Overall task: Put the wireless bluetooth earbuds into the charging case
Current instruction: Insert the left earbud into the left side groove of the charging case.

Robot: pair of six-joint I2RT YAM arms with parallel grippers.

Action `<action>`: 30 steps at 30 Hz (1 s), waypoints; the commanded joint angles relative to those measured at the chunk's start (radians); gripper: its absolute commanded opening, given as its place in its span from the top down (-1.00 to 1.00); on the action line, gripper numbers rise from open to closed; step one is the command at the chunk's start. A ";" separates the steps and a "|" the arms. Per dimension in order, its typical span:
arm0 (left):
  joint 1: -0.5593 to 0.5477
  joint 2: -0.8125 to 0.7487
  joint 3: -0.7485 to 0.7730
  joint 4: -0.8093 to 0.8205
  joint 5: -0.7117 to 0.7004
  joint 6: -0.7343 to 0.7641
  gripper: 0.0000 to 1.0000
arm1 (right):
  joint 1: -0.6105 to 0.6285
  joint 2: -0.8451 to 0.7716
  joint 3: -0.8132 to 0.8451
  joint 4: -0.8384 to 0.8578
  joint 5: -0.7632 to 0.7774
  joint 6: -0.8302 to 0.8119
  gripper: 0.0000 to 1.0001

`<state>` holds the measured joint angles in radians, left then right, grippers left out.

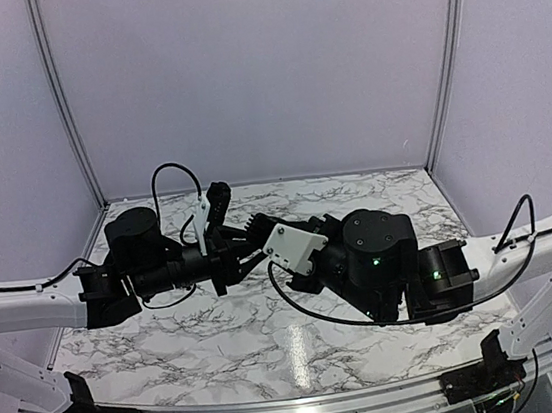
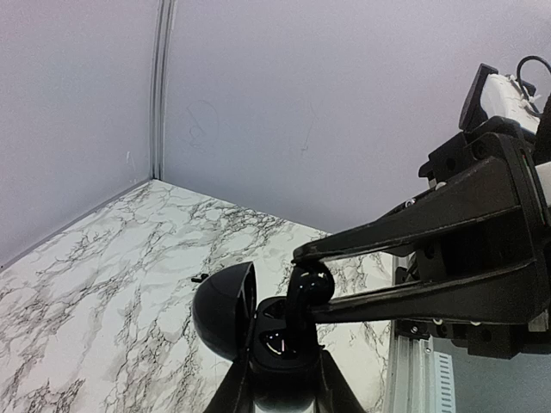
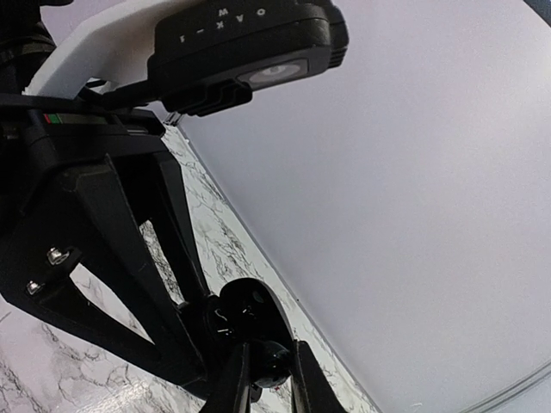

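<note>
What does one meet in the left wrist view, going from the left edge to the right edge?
wall corner seam → open lid of the charging case → earbud, pinched in the right tool → white housing on the right wrist

Left gripper (image 2: 280, 372) clamped shut, right gripper (image 2: 303, 284) pinched on an earbud, tips not meeting
</note>
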<state>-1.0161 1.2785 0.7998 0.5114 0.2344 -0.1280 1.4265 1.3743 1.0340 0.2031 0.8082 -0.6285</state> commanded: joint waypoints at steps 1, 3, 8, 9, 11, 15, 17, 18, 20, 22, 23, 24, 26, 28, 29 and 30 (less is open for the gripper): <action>0.019 -0.006 0.033 0.121 -0.049 -0.032 1.00 | 0.001 -0.013 -0.025 -0.005 -0.033 0.021 0.79; 0.020 -0.005 0.034 0.131 -0.049 -0.040 1.00 | -0.006 -0.016 -0.029 0.001 -0.023 0.025 0.80; 0.026 0.006 0.045 0.149 -0.044 -0.060 1.00 | -0.008 -0.016 -0.041 0.025 -0.035 0.000 0.79; 0.027 0.009 0.049 0.148 -0.042 -0.061 1.00 | -0.008 -0.014 -0.042 0.024 -0.043 -0.002 0.79; 0.028 0.015 0.054 0.150 -0.038 -0.061 1.00 | -0.008 -0.009 -0.037 0.022 -0.054 -0.002 0.79; 0.027 0.023 0.058 0.151 -0.010 -0.042 1.00 | -0.024 -0.008 -0.014 -0.008 -0.084 0.034 0.77; 0.027 0.026 0.057 0.150 -0.003 -0.033 1.00 | -0.041 -0.019 -0.003 -0.038 -0.121 0.070 0.76; 0.027 0.026 0.055 0.150 -0.003 -0.030 1.00 | -0.051 -0.025 0.001 -0.053 -0.141 0.086 0.76; 0.026 0.023 0.051 0.150 -0.003 -0.025 1.00 | -0.065 -0.038 0.004 -0.075 -0.177 0.107 0.77; 0.027 0.021 0.050 0.150 -0.004 -0.020 1.00 | -0.077 -0.047 0.007 -0.101 -0.218 0.124 0.76; 0.027 0.021 0.050 0.150 -0.006 -0.020 1.00 | -0.079 -0.050 0.006 -0.108 -0.230 0.126 0.76; 0.027 0.022 0.051 0.150 -0.006 -0.017 1.00 | -0.081 -0.052 0.006 -0.117 -0.241 0.127 0.76; 0.028 0.023 0.053 0.150 -0.012 -0.017 1.00 | -0.081 -0.045 0.007 -0.124 -0.249 0.121 0.76; 0.028 0.025 0.053 0.150 -0.021 -0.018 1.00 | -0.082 -0.029 0.012 -0.131 -0.240 0.112 0.76; 0.028 0.025 0.053 0.150 -0.023 -0.018 1.00 | -0.080 -0.022 0.014 -0.131 -0.234 0.102 0.77; 0.028 0.024 0.053 0.150 -0.024 -0.018 1.00 | -0.080 -0.015 0.016 -0.135 -0.230 0.099 0.76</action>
<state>-0.9993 1.3087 0.8036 0.5491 0.2417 -0.1631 1.3415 1.3323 1.0203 0.1581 0.6277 -0.5388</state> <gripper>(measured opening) 0.224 0.152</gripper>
